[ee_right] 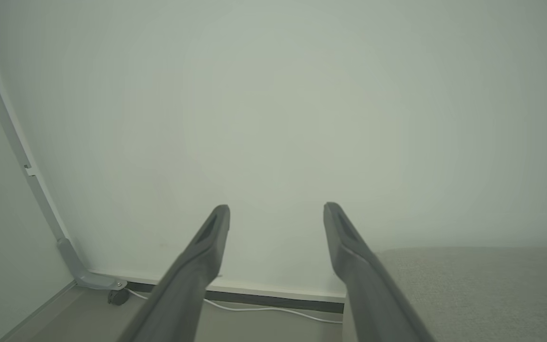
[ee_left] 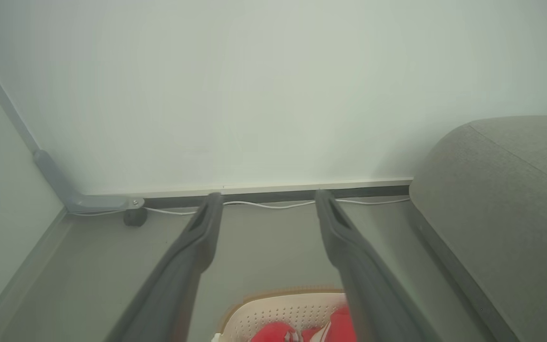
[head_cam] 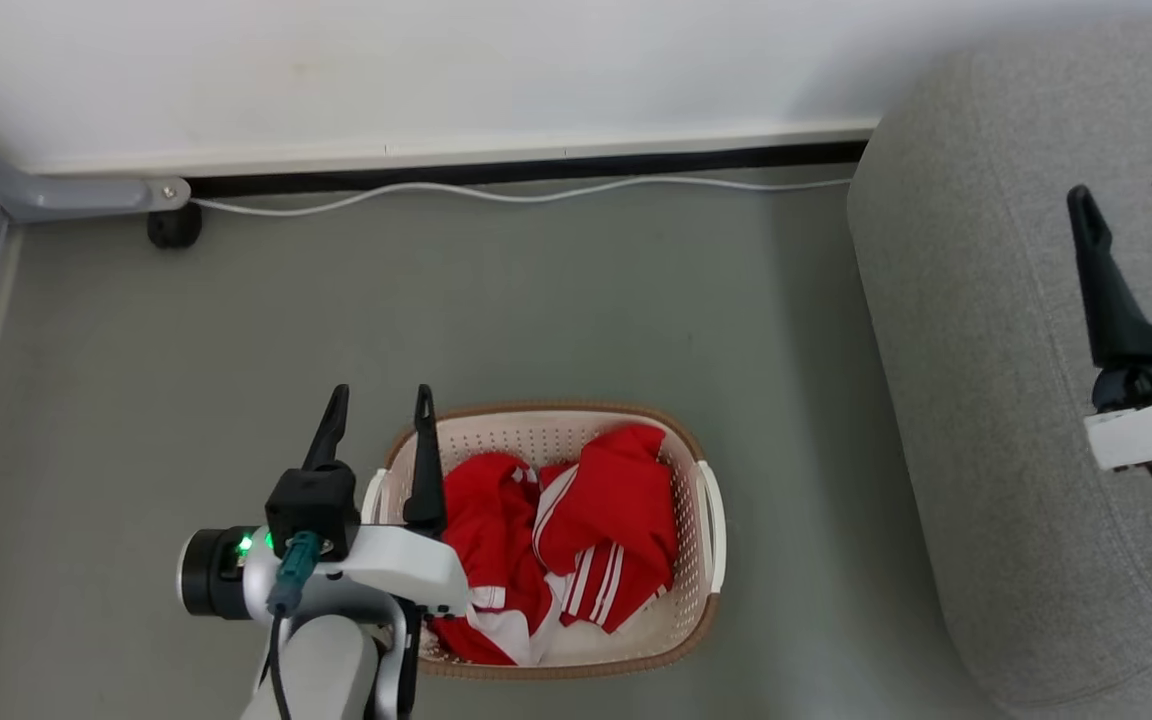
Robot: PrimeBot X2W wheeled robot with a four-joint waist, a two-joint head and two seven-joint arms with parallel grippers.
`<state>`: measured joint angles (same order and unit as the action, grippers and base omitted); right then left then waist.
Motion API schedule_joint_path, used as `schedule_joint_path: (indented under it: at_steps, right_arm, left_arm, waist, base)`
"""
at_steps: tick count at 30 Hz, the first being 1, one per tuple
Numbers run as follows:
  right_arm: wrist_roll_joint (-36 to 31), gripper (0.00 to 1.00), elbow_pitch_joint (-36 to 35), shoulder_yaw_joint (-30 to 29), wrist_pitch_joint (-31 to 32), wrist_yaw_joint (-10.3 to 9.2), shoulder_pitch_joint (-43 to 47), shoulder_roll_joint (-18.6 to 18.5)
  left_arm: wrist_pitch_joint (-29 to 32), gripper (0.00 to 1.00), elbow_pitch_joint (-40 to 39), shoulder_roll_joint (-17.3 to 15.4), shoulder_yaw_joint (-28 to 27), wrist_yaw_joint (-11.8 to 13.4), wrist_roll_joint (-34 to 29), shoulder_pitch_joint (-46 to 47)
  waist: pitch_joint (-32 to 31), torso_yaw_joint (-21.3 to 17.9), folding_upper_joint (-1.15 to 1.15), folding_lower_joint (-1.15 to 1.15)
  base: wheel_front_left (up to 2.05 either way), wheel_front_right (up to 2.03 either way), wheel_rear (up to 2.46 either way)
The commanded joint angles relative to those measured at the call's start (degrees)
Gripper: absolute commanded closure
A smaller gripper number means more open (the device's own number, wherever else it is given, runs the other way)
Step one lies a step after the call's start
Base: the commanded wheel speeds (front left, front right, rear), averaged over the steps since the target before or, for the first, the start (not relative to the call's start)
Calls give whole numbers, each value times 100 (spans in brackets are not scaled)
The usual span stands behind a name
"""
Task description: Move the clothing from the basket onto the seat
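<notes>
The cream basket (head_cam: 701,580) with a brown rim stands on the grey floor, and the red clothing (head_cam: 576,520) with white stripes lies bunched inside it. My left gripper (head_cam: 381,398) hovers open over the basket's left rim, nothing between its fingers. In the left wrist view the basket (ee_left: 278,311) and a bit of red clothing (ee_left: 273,332) show at the bottom between the open fingers of the left gripper (ee_left: 266,195). The grey seat (head_cam: 976,400) fills the right side. My right gripper (head_cam: 1126,190) is open above the seat, empty; the right wrist view shows the right gripper (ee_right: 276,209) facing the wall over the seat (ee_right: 468,289).
A white wall with a dark skirting strip runs along the back, with a white cable (head_cam: 496,192) on the floor below it. A grey metal leg with a black foot (head_cam: 174,225) stands at the back left. Open floor lies between basket and seat.
</notes>
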<state>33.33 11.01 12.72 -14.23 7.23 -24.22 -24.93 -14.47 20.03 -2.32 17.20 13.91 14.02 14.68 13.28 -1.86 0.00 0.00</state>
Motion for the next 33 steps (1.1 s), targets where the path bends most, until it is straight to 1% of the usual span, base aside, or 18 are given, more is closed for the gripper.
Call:
schedule_joint_path:
  at_steps: [1, 7, 12, 14, 15, 22, 27, 33]
  right_arm:
    - [79, 0, -321, -44, -77, 25, -106, -214]
    - [284, 0, -996, -367, -77, 25, -250, -550]
    - [428, 0, -1489, -648, -77, 25, -427, -762]
    - [486, 0, -1650, -735, -77, 25, -487, -832]
    - [486, 0, -1650, -735, -77, 25, -487, -832]
    - [638, 0, -2107, -942, -77, 25, -636, -1088]
    - [718, 0, -2357, -1107, -77, 25, -710, -1213]
    - [795, 0, -2592, -1198, -77, 25, -783, -1320]
  left_arm:
    - [-52, 0, -153, -55, 18, 180, 120, 297]
    - [-52, 0, -111, -55, 695, 665, 475, 699]
    - [-52, 0, -35, -55, 1237, 1009, 756, 1117]
    - [-52, 0, 12, -55, 1401, 1099, 856, 1302]
    - [-52, 0, 12, -55, 1401, 1099, 856, 1302]
    - [-52, 0, 313, -55, 1877, 1234, 1201, 1954]
    - [-52, 0, 757, -55, 2175, 1204, 1495, 2385]
    - [-52, 0, 1341, -55, 2603, 1199, 1862, 2865]
  waist:
    - [496, 14, 0, 0]
    - [1363, 15, 0, 0]
    - [2060, 4, 0, 0]
    - [2315, 6, 0, 0]
    - [2315, 6, 0, 0]
    - [3122, 25, 0, 0]
    - [3558, 20, 0, 0]
    - [3907, 21, 0, 0]
  base:
    - [0, 0, 0]
    - [0, 0, 0]
    - [0, 0, 0]
    - [0, 0, 0]
    - [0, 0, 0]
    - [0, 0, 0]
    - [0, 0, 0]
    - [0, 0, 0]
